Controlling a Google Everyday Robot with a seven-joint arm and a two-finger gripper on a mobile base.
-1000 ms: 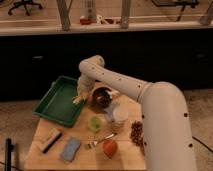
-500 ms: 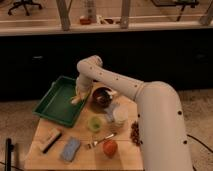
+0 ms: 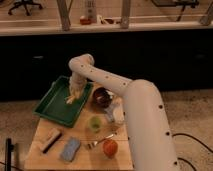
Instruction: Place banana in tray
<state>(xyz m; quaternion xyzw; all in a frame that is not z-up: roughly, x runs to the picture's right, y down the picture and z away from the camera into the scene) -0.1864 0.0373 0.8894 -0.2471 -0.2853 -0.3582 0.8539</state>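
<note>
The dark green tray lies at the back left of the wooden table. My gripper hangs over the tray's right half, reaching in from the right on the long white arm. A pale yellow banana shows at the gripper's tip, well above the tray floor. I cannot tell whether it is still held.
A dark bowl stands right of the tray. A white cup, a green cup, an orange fruit, a fork, a blue sponge and a wooden-handled brush lie on the table.
The arm has shifted slightly left and down, bringing the gripper and banana further over the tray.
</note>
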